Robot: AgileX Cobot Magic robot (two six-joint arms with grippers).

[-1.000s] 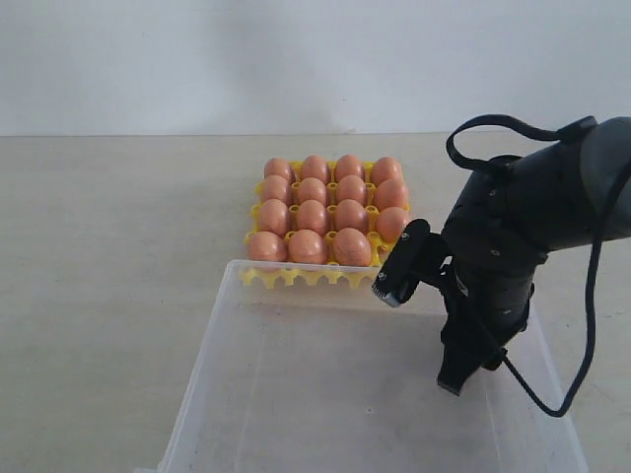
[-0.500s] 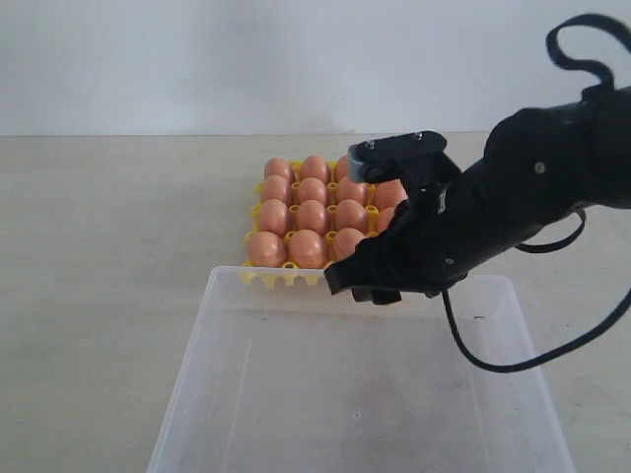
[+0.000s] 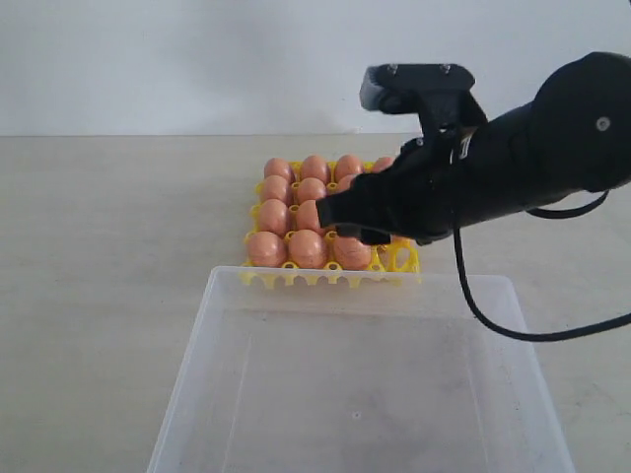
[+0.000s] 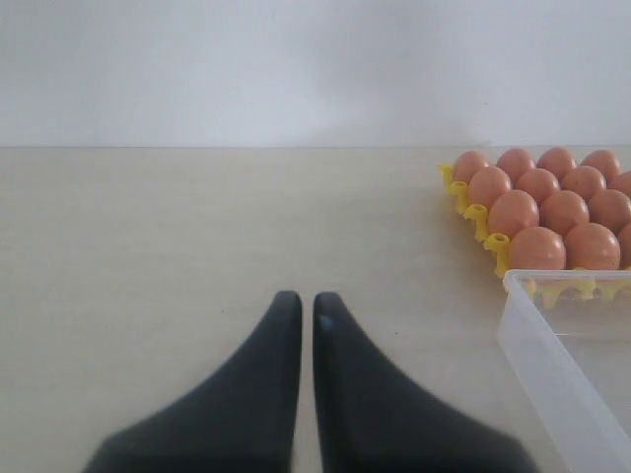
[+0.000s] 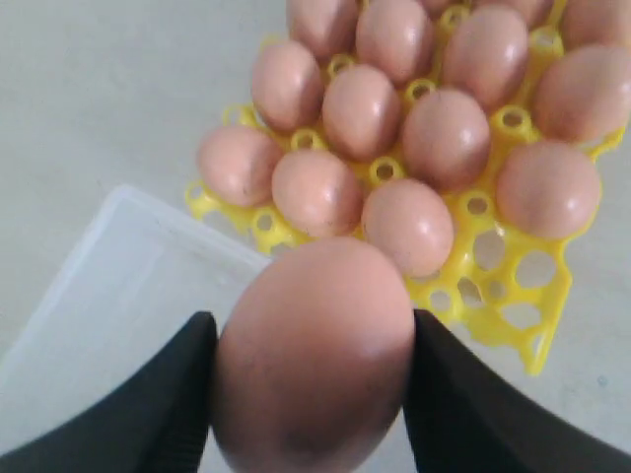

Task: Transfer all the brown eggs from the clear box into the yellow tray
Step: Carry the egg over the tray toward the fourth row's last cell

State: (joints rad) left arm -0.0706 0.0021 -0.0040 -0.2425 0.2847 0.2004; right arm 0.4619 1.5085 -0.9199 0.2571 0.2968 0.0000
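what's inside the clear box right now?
No eggs visible in the clear box; its floor looks bare, though its near end is out of frame. One brown egg is held in the right gripper near the yellow tray.

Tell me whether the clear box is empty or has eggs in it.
Empty, where visible: the clear box shows bare floor. The right pincer grips a brown egg over the yellow tray.

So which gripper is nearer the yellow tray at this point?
Right. The right gripper, holding a brown egg, hangs at the yellow tray's near edge; the left gripper sits shut high over the table, well apart from the tray and outside the exterior view.
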